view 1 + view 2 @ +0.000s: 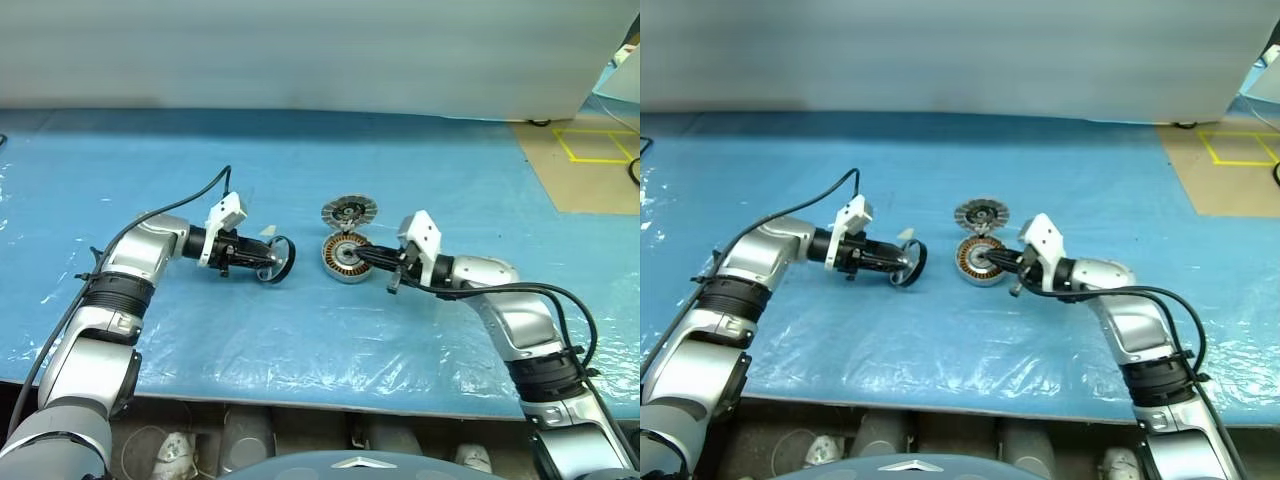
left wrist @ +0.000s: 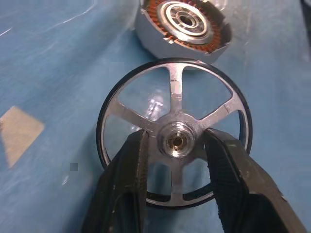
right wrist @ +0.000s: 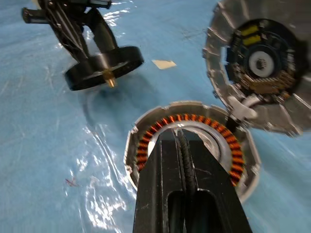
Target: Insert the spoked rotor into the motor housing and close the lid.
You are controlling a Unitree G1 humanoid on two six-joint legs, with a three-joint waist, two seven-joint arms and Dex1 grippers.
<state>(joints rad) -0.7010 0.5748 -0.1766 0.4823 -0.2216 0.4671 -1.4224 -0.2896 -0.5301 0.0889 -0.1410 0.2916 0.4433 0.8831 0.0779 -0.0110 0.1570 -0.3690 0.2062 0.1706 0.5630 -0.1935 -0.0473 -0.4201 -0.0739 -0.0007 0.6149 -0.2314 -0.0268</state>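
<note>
Holding the rotor (image 2: 174,141) by its hub in the left gripper (image 1: 262,262), beside the housing (image 1: 345,258).
The rotor stands on edge left of the housing on the worktop (image 1: 300,340); right gripper (image 3: 181,141), jaws pressed together, rests in the housing's centre; the lid (image 1: 348,211) lies just behind.

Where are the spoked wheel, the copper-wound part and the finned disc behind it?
spoked rotor (image 2: 175,141): left wrist view, on its centre hub.
motor housing (image 3: 146,150): right wrist view, on the copper windings.
lid (image 1: 347,211): left eye view, on its centre.
</note>
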